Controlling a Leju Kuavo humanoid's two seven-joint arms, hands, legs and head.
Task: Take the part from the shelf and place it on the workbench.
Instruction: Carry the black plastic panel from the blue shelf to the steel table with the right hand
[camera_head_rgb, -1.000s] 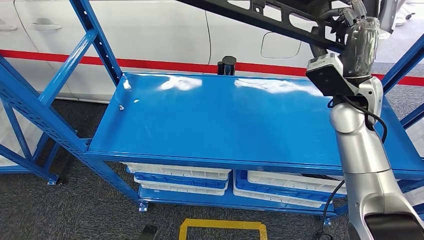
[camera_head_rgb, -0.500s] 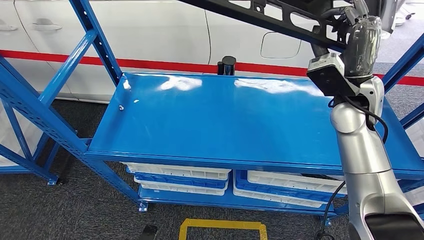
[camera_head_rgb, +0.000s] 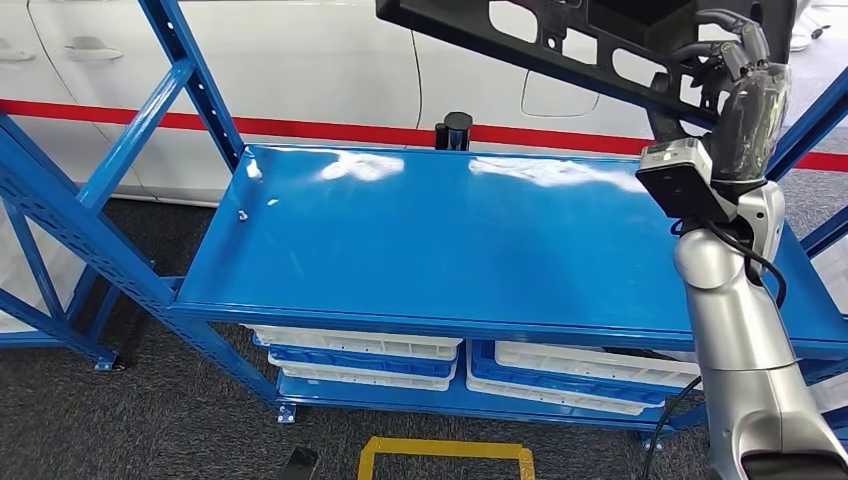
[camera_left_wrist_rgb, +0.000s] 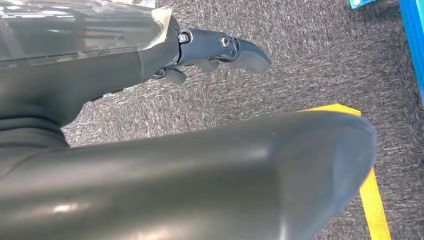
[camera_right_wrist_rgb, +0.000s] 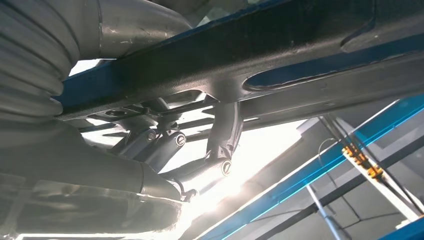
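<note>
High above the blue shelf (camera_head_rgb: 450, 240), near the top of the head view, the part (camera_head_rgb: 545, 45) — a long black frame with cut-out openings — hangs slanted in the air, its left end higher than the end held at the right. It touches nothing below; the shelf's glossy top deck lies well under it. The right hand (camera_head_rgb: 735, 75) grips the part's right end, dark fingers (camera_head_rgb: 725, 20) curled over the upper edge, the palm wrapped in clear film. In the right wrist view the same hold shows from underneath: the part (camera_right_wrist_rgb: 280, 55) runs as a dark bar across the picture and the fingers (camera_right_wrist_rgb: 222, 145) hook up around it, closed tight on it, with blue shelf beams beyond.

The silver right arm (camera_head_rgb: 735, 330) rises from the lower right corner, a black camera block at the wrist just below the hand.

The left hand (camera_left_wrist_rgb: 210, 47) points at the grey carpet (camera_left_wrist_rgb: 310, 60) in its own wrist view — fingers loosely bent, nothing between them.

Under the top deck sit white and blue trays (camera_head_rgb: 360, 355) stacked on the lower level. A small black cylinder (camera_head_rgb: 455, 130) stands at the deck's far edge. Behind the shelf is a white car body (camera_head_rgb: 300, 60) with a red stripe, and yellow tape (camera_head_rgb: 445, 455) marks the carpet in front.
</note>
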